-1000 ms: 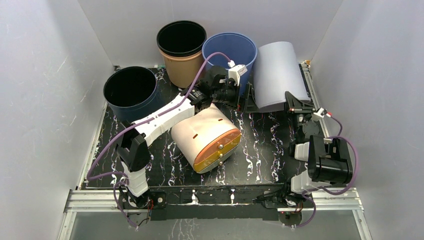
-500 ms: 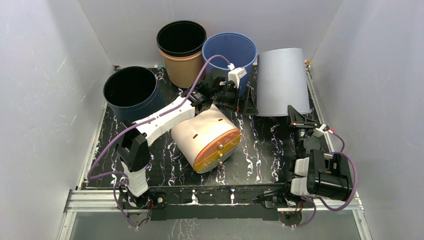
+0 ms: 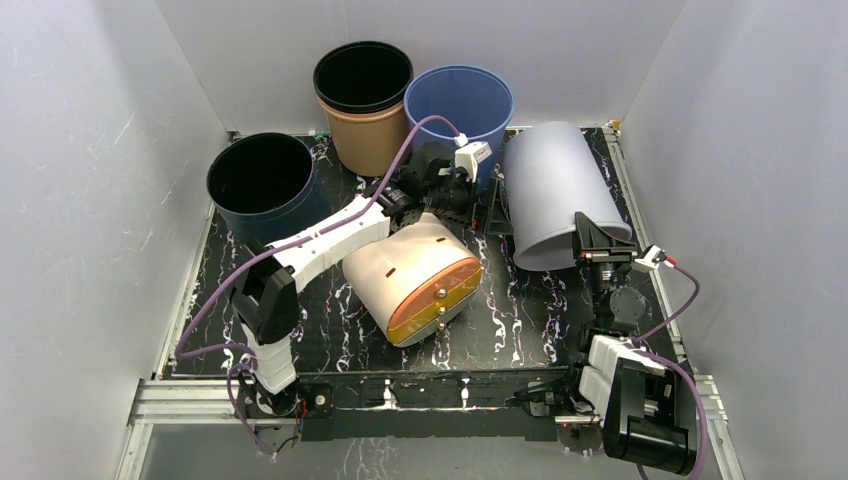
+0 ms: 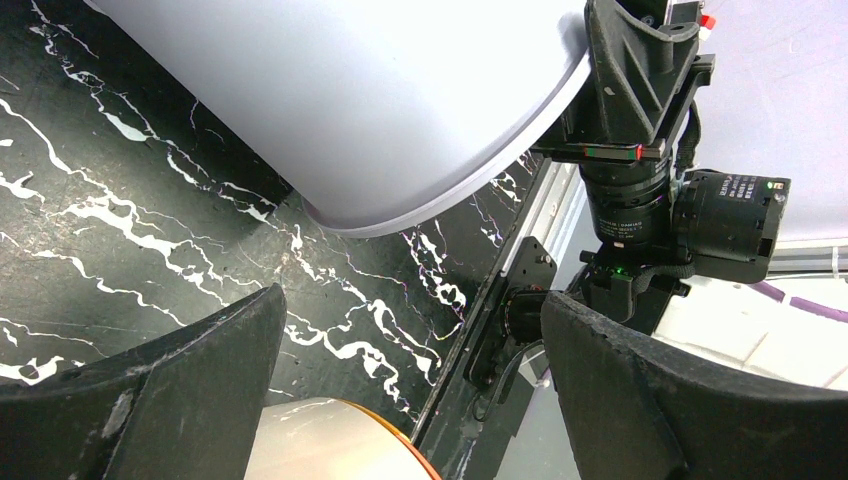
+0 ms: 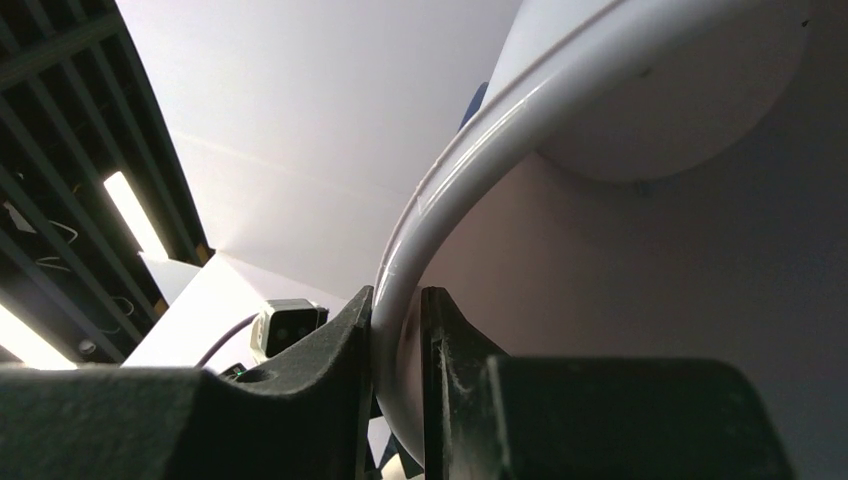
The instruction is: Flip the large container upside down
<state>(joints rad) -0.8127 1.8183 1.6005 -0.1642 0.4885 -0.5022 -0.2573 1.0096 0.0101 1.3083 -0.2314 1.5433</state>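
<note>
Counter (image 3: 520, 310) is black marble-pattern. The landmark is the cream bin (image 3: 410, 270), which lies on its side mid-counter with its orange-rimmed end facing near-right.

- Right claw (image 3: 590, 232): right of the cream bin, at about the same depth. It is narrow and pinching the rim of the grey container (image 3: 555, 190). The right wrist view shows the claw (image 5: 398, 310) with one finger on each face of the rim, and the container's inside wall and base (image 5: 650, 250) fill the right side of the frame.
- Grey container: right of the cream bin and a bit beyond it. It is tipped onto its side with its mouth toward the near edge and its base toward the back wall, so it is not inverted yet. In the left wrist view its lower rim (image 4: 350, 90) sits down at the counter; I can't tell if it touches.
- Left claw (image 3: 492, 212): just beyond the cream bin, between it and the grey container. It is spread wide and holds nothing. The wrist view (image 4: 415, 390) shows counter and part of the cream bin between the fingers, and it is aimed at the grey container's rim.
- Navy bin (image 3: 262, 180): left of the cream bin and beyond it, upright.
- Tan bin (image 3: 362, 100): far side of the cream bin by the back wall, upright, black inside.
- Blue bin (image 3: 458, 100): just right of the tan one, upright, directly behind the left claw.
</note>
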